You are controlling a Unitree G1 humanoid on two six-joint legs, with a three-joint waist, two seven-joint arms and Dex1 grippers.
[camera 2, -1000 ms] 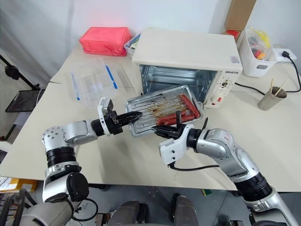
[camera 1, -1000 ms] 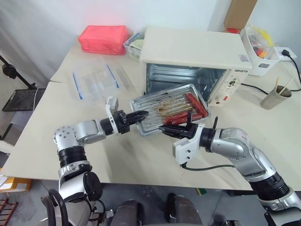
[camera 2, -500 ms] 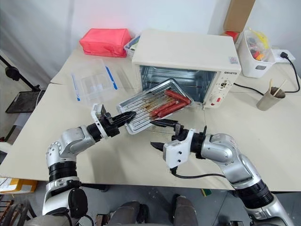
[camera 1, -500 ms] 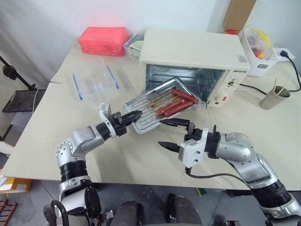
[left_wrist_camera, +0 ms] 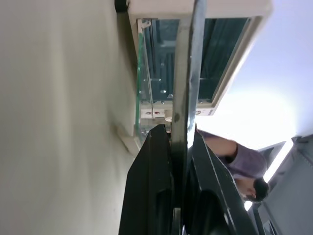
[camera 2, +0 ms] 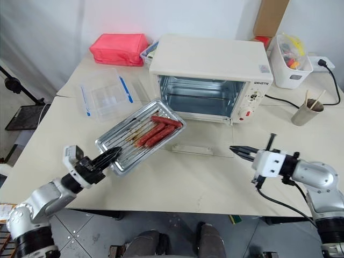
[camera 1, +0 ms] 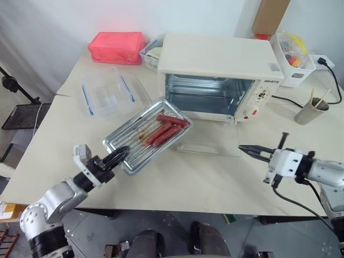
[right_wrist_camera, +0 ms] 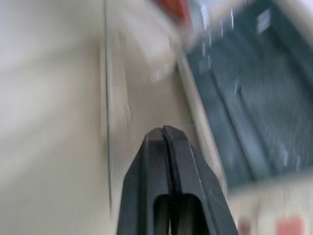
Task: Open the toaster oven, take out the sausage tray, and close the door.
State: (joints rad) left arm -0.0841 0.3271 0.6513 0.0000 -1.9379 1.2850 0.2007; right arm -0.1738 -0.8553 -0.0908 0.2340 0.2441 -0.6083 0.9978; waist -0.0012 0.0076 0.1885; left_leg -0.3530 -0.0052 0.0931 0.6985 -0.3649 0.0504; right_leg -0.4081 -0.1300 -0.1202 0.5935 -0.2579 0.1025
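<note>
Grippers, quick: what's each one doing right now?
Left gripper: shut on the sausage tray.
Right gripper: shut, holding nothing.

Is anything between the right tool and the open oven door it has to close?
Nothing visible. The right tool, shut and empty, hangs over bare table, with the door lying flat in front of the toaster oven. The sausage tray, held by the left tool, is off to the door's left.

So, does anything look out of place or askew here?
Yes. The sausage tray hangs tilted, gripped at one end by the left gripper; its sausages sit bunched at the far end.
</note>
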